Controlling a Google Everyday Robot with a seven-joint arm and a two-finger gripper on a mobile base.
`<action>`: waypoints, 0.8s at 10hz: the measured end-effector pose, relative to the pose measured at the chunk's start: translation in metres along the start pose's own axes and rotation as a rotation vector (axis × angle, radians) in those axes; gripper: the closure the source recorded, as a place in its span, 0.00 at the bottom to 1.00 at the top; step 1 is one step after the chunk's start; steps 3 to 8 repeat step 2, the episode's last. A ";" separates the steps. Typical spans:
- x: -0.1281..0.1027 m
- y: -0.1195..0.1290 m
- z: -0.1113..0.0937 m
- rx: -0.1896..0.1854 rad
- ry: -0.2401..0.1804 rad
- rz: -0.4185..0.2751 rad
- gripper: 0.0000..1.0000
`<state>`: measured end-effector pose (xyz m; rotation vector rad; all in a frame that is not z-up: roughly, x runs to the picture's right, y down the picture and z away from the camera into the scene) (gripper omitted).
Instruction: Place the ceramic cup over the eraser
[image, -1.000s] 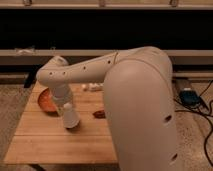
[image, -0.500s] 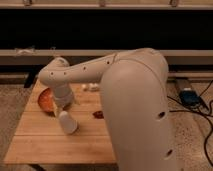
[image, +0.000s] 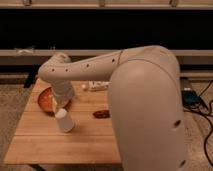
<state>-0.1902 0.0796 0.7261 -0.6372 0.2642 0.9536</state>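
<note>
Just one camera here, sitting high up behind the robot's own arm (image: 145, 100) and looking forward and down at the wooden worktop (image: 60, 145). The arm's big white shoulder is really close and fills the right half of the view. The gripper (image: 62, 105) hangs over the worktop's left side, by the orange bowl. Beyond is a dark wall with rails.

The gripper (image: 63, 106) hangs over the wooden table (image: 45, 142) — orange bowl (image: 46, 101) just behind.
</note>
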 end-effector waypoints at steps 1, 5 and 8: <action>0.000 0.001 0.000 0.000 0.000 -0.002 0.20; -0.001 0.003 0.000 -0.002 -0.001 -0.004 0.20; -0.001 0.003 0.000 -0.002 -0.001 -0.004 0.20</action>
